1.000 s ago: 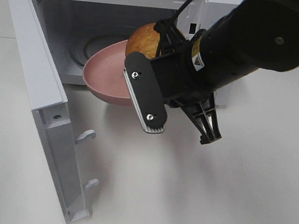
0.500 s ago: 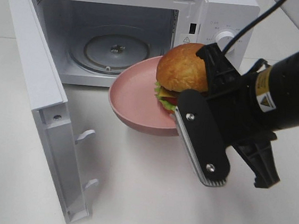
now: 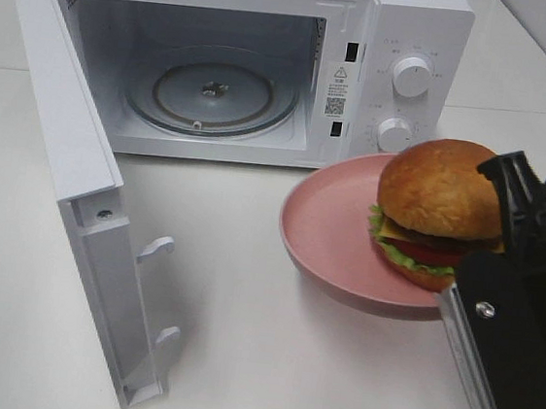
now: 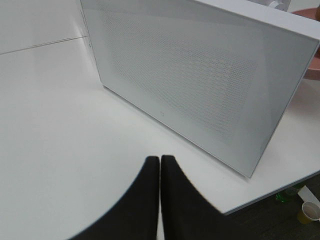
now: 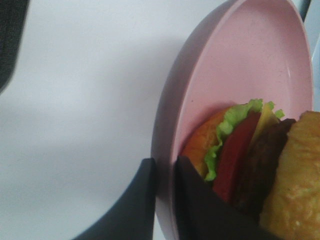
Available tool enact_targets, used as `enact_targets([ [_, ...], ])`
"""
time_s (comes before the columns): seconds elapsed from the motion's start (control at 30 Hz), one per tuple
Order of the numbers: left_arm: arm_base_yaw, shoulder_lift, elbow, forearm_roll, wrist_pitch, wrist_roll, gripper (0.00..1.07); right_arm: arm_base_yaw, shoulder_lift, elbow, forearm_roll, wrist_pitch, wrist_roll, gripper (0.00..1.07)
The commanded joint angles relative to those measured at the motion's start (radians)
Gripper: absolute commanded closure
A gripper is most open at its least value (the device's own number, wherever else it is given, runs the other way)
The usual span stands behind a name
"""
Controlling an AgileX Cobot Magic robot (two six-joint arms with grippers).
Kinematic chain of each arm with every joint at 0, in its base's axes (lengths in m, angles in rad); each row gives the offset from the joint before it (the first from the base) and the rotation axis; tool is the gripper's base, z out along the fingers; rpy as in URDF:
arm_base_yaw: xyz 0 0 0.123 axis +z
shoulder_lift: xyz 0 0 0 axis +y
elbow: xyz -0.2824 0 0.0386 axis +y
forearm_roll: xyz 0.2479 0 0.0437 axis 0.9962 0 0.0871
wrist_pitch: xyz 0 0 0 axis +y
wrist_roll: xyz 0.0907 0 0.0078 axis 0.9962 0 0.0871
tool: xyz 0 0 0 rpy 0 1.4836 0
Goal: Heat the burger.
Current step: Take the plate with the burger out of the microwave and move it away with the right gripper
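both claws closed — right claw (image 5: 164, 172) clamped on pink plate (image 3: 324, 231) rim, burger (image 3: 438, 212) aboard — left claw (image 4: 160, 165) empty.

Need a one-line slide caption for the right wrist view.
Right gripper pinching the pink plate rim, the burger sitting on it.

Bright, even light from overhead fills all three pictures. In the high view the white counter (image 3: 266, 360) looks nearly washed out, and shadows are soft: a faint one under the plate (image 3: 334, 226) toward 6 o'clock, and another beside the open microwave door (image 3: 79, 194). The microwave's (image 3: 216, 91) inside is dimmer and grey. The right claw (image 3: 506, 356) at 4 o'clock is large and slightly soft. In the right wrist view, the burger (image 5: 250, 160) is fairly sharp. The left claw (image 4: 160, 200) is out of focus.
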Motion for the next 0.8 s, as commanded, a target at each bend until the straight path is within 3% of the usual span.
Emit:
enact_targets([
  [0.03,0.000,-0.017,0.003,-0.013,-0.010,-0.005,1.06,0.001,-0.083,0.036,-0.039,0.045,0.077,1.07],
  [0.43,0.000,-0.017,0.003,-0.013,-0.010,-0.005,1.06,0.001,-0.129,0.075,-0.061,0.131,0.335,1.07],
  [0.5,0.000,-0.017,0.003,-0.013,-0.010,-0.005,1.06,0.000,-0.129,0.075,-0.108,0.131,0.486,1.07],
  [0.6,0.000,-0.017,0.003,-0.013,-0.010,-0.005,1.06,-0.001,-0.129,0.076,-0.129,0.131,0.518,1.07],
  [0.67,0.000,-0.017,0.003,-0.013,-0.010,-0.005,1.06,-0.001,-0.129,0.092,-0.229,0.131,0.619,1.07],
  [0.8,0.000,-0.017,0.003,-0.013,-0.010,-0.005,1.06,-0.001,-0.108,0.116,-0.310,0.129,0.725,1.07],
])
